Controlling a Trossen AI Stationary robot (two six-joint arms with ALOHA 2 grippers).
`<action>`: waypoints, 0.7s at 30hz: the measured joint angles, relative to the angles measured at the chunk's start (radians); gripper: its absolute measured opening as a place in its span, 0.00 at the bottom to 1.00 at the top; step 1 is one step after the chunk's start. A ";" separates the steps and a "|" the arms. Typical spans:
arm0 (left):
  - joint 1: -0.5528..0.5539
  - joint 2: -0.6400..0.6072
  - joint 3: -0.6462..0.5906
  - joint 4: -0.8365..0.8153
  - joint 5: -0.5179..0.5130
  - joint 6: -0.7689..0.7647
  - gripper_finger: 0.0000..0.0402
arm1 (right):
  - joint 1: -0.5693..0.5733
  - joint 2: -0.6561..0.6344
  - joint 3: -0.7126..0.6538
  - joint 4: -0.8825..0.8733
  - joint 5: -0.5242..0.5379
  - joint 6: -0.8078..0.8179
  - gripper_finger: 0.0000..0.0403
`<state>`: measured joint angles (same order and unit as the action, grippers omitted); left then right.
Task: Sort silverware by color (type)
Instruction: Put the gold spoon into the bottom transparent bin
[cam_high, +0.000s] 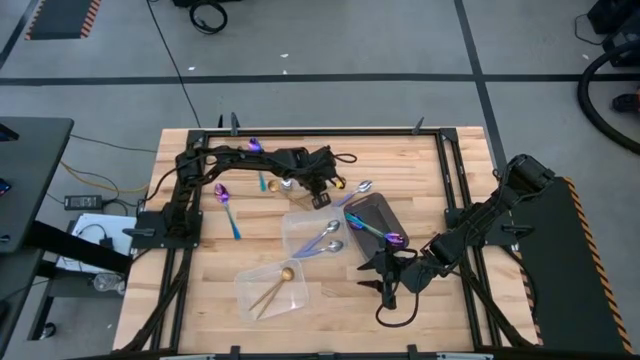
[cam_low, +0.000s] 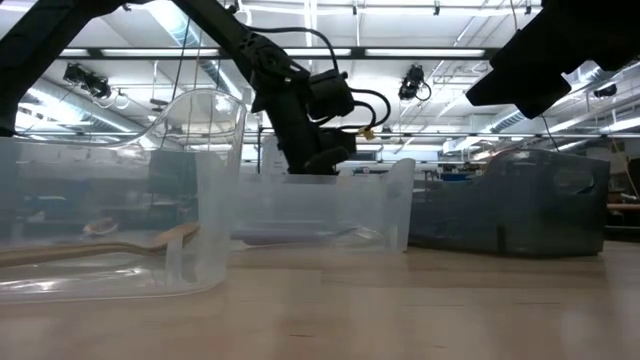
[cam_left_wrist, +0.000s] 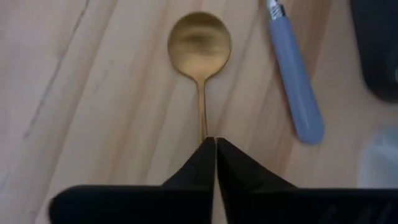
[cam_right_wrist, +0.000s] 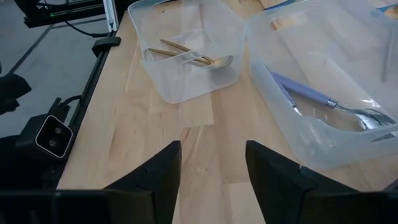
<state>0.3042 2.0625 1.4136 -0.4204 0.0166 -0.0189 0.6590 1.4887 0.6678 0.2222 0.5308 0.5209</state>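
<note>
Wooden table (cam_high: 420, 310), seen from above, carries everything. At about nine o'clock lie two iridescent spoons: one (cam_high: 254, 146) near the far edge, another (cam_high: 227, 205) nearer, with a purple bowl and teal handle. At six o'clock a clear box (cam_high: 272, 288) holds gold pieces (cam_high: 277, 285).

Near the centre, toward twelve o'clock, the left gripper (cam_left_wrist: 215, 144) is down at the table. Its fingers (cam_left_wrist: 193, 171) are pressed together on the thin handle of a gold spoon (cam_left_wrist: 199, 45), which lies flat on the wood with its bowl pointing away from the gripper. A blue-handled utensil (cam_left_wrist: 292, 74) lies just beside that spoon, apart from it.

At the centre a second clear box (cam_high: 312, 232) holds silver spoons (cam_high: 322, 240). Another silver spoon (cam_high: 360, 188) lies on the table at one o'clock of it. Just right of centre, a dark tray (cam_high: 385, 212) holds an iridescent piece (cam_high: 375, 230).

At about four o'clock the right gripper (cam_right_wrist: 211, 171) hovers over bare wood, fingers (cam_right_wrist: 158, 171) well apart and holding nothing.
</note>
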 joint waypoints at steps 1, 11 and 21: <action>-0.002 0.000 0.000 0.006 -0.001 0.003 0.08 | 0.000 0.000 0.000 0.000 0.000 0.000 0.47; -0.022 0.044 0.001 0.094 -0.037 0.005 0.38 | 0.000 0.000 0.000 0.012 0.000 -0.004 0.46; -0.021 0.074 0.006 0.068 -0.013 0.005 0.33 | 0.000 0.000 0.000 0.022 0.000 -0.021 0.46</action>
<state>0.2829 2.1369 1.4193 -0.3523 0.0035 -0.0144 0.6590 1.4887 0.6682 0.2440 0.5304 0.4995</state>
